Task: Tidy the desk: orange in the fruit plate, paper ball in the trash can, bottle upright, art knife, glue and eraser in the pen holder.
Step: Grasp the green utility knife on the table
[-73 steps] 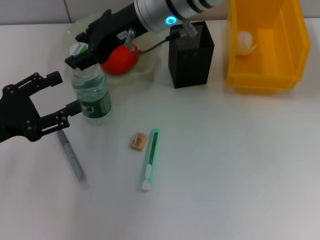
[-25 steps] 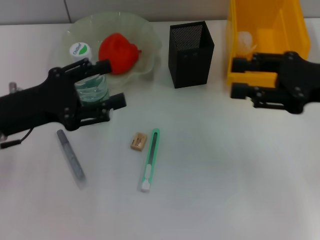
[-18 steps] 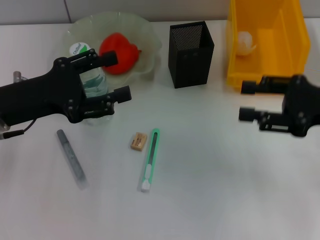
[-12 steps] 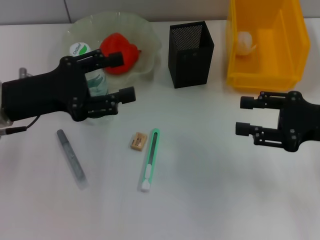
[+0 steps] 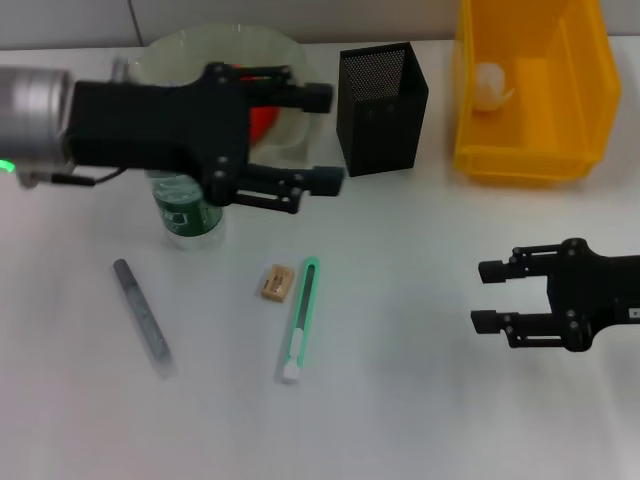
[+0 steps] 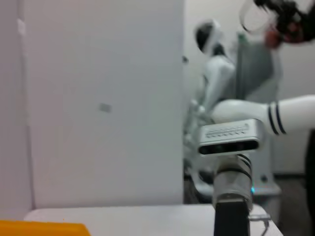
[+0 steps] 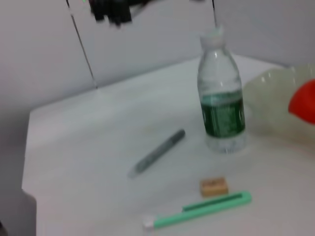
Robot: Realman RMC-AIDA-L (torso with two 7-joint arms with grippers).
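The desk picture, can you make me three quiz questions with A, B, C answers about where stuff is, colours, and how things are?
1. Where is the paper ball?
A. in the yellow bin
B. in the black pen holder
C. beside the eraser

2. What colour is the knife?
A. red
B. green
C. blue

3. How is the bottle?
A. lying down
B. upside down
C. standing upright

Answers:
1 A, the white ball sits inside the bin.
2 B, its long body is green.
3 C, its cap points up.

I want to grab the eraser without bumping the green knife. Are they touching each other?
Apart. In the head view a strip of white table shows between the eraser and the green art knife; the right wrist view shows the same gap.
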